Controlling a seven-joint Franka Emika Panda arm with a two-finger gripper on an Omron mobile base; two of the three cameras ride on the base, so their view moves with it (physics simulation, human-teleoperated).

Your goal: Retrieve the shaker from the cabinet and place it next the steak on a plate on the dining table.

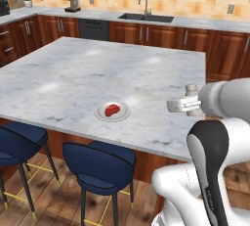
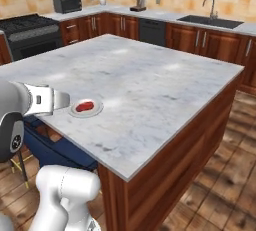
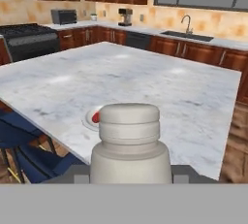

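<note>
My gripper [image 1: 175,105] is shut on the shaker [image 3: 130,140], a grey tapered cylinder with a lighter cap [image 1: 191,90]. It hangs above the near right part of the dining table [image 1: 73,73], to the right of the plate [image 1: 122,116]. The small red steak [image 1: 112,108] lies on that light round plate. In the right base view the gripper [image 2: 62,100] is just left of the plate [image 2: 95,109] and steak [image 2: 84,106]. In the hand view the shaker's cap partly hides the plate [image 3: 88,117]. The wall cabinet is in view.
Blue stools [image 1: 100,164] stand along the table's near side. The wall counter behind carries a sink [image 1: 145,17] and a coffee machine [image 1: 72,0]. A stove [image 2: 27,25] and microwave [image 2: 67,3] are at the far left.
</note>
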